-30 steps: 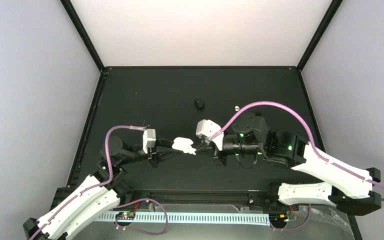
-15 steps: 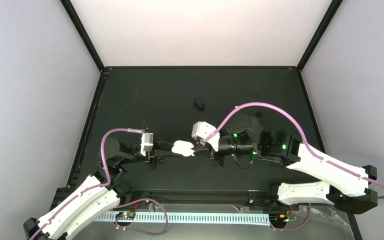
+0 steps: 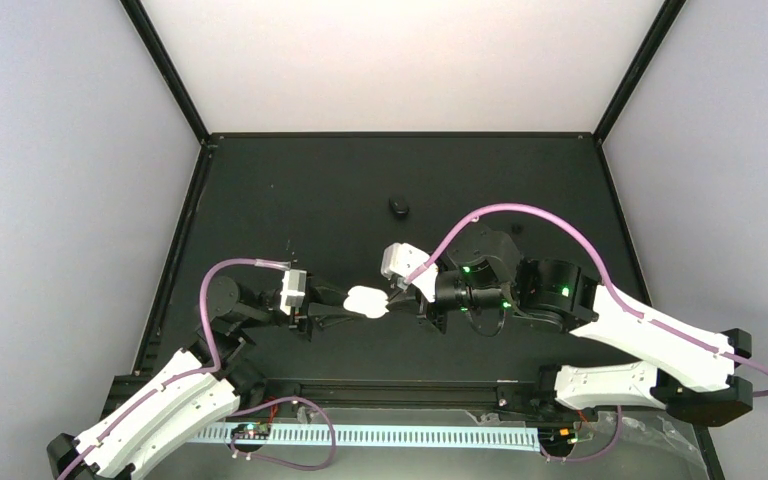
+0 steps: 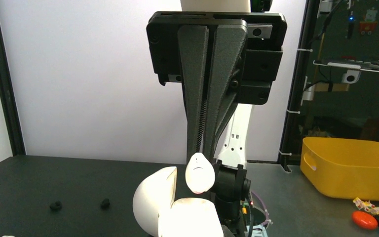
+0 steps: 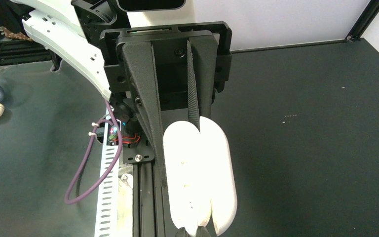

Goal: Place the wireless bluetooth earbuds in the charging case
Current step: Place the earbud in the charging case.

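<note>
Inserting step: left gripper (image 4: pixel 200 156) pinched narrow on one earbud (image 4: pixel 199 174); open charging case (image 4: pixel 164 210) just below its tips, clamped in right gripper (image 3: pixel 348 304). Next: short, aligned descent into a socket.

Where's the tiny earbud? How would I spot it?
Look at the middle of the black table. There the left gripper reaches toward the open white charging case. The earbud is the glossy white bud pinched at the left gripper's tips. It is far smaller than the case beside it.
</note>
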You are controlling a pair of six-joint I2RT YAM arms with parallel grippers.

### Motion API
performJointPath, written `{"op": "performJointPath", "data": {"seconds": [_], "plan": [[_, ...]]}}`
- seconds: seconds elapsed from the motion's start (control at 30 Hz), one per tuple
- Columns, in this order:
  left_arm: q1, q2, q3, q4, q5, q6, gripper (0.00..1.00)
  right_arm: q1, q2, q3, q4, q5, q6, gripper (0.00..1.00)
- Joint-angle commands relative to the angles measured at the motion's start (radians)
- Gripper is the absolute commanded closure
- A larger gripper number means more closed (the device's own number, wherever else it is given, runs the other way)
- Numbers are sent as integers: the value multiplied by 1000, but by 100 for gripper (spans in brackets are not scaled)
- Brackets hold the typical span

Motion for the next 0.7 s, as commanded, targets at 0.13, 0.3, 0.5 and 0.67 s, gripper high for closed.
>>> {"op": "performJointPath", "data": {"seconds": [0.13,0.3,0.5,0.67], "plan": [[-7,8,-1,47,31,4,99,9,16,24,3,8,-13,99],[-9,9,0,46,30,5,99,9,20,25,9,6,-7,99],[-8,15,2,45,31,5,99,9,29,27,14,12,0,99],[-8,14,2,43,28,6,98,11,32,28,20,6,1,99]]}}
